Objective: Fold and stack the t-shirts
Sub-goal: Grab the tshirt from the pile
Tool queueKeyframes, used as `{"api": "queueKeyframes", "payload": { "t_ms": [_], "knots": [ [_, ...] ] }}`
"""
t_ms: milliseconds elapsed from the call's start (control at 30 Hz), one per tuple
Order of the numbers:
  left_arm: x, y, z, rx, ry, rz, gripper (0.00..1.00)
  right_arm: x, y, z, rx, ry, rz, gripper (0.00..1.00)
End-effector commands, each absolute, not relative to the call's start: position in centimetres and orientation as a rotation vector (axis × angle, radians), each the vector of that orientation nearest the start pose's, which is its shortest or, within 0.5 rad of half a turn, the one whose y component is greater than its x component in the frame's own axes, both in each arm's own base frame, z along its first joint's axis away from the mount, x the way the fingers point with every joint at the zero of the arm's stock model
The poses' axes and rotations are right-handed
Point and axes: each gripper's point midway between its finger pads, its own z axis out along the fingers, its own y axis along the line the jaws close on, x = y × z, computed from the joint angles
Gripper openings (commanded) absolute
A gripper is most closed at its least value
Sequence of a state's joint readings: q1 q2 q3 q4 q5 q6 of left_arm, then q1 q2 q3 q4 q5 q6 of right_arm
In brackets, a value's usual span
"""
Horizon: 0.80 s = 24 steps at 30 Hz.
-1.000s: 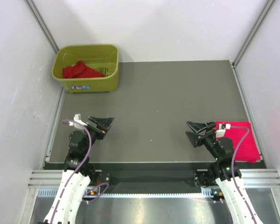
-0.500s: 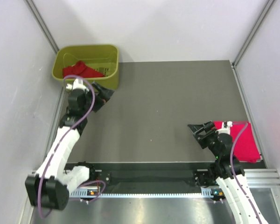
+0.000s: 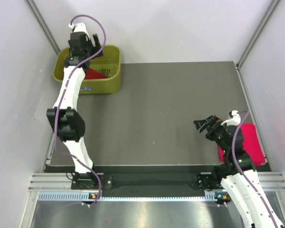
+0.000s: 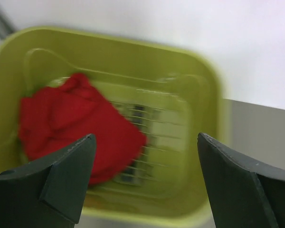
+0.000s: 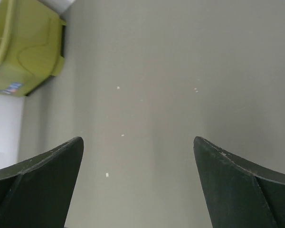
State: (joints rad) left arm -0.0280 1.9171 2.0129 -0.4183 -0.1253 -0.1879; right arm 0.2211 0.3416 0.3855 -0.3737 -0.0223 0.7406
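Note:
A deep red t-shirt (image 3: pixel 91 73) lies crumpled in the olive-green basket (image 3: pixel 111 81) at the far left corner; in the left wrist view the shirt (image 4: pixel 73 126) fills the basket's left half. My left gripper (image 3: pixel 95 47) hovers over the basket, open and empty (image 4: pixel 146 138). A brighter pinkish red t-shirt (image 3: pixel 251 145) lies folded flat at the table's right edge. My right gripper (image 3: pixel 207 125) is just left of it, above the table, open and empty (image 5: pixel 137 140).
The grey table top (image 3: pixel 171 99) spreads between the basket and the folded shirt. White walls with metal posts close in the left, back and right. The basket's corner shows in the right wrist view (image 5: pixel 19 47).
My left arm has swung from the near left of the table out to above the basket. My right gripper has shifted slightly right, staying beside the folded shirt.

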Motion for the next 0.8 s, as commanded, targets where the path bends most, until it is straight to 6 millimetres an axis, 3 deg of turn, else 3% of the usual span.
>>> {"api": "queueKeyframes", "payload": {
  "t_ms": [0,33,67,133,167,233,333,667,767],
  "knots": [
    [58.6,3.8,27.9,-0.167,2.002,0.234,0.93,24.3,7.7,19.8,0.398,1.802,0.593,1.0],
    [59.4,4.8,27.8,-0.195,1.973,0.292,0.95,24.7,7.8,19.4,0.4,1.824,0.58,1.0],
    [60.2,7.0,26.1,-0.207,1.984,0.353,0.97,25.0,7.7,19.8,0.391,1.82,0.566,1.0],
    [61.4,8.6,25.6,-0.212,1.945,0.427,0.98,25.8,7.5,19.3,0.393,1.857,0.524,1.0],
    [62.1,9.4,23.9,-0.21,1.96,0.452,0.98,26.2,7.1,19.7,0.408,1.855,0.497,1.0],
    [62.9,10.6,22.9,-0.217,1.944,0.496,0.98,27.0,6.8,18.8,0.419,1.906,0.452,1.0],
    [64.2,12.1,18.9,-0.269,1.979,0.484,0.99,28.4,7.0,18.4,0.431,1.945,0.438,1.0],
    [66.2,13.3,10.6,-0.411,2.016,0.398,0.97,32.6,8.8,17.6,0.489,2.014,0.501,1.0],
    [66.7,13.1,9.2,-0.41,2.032,0.328,0.85,33.2,9.2,17.4,0.499,2.024,0.522,1.0]
  ]
}}
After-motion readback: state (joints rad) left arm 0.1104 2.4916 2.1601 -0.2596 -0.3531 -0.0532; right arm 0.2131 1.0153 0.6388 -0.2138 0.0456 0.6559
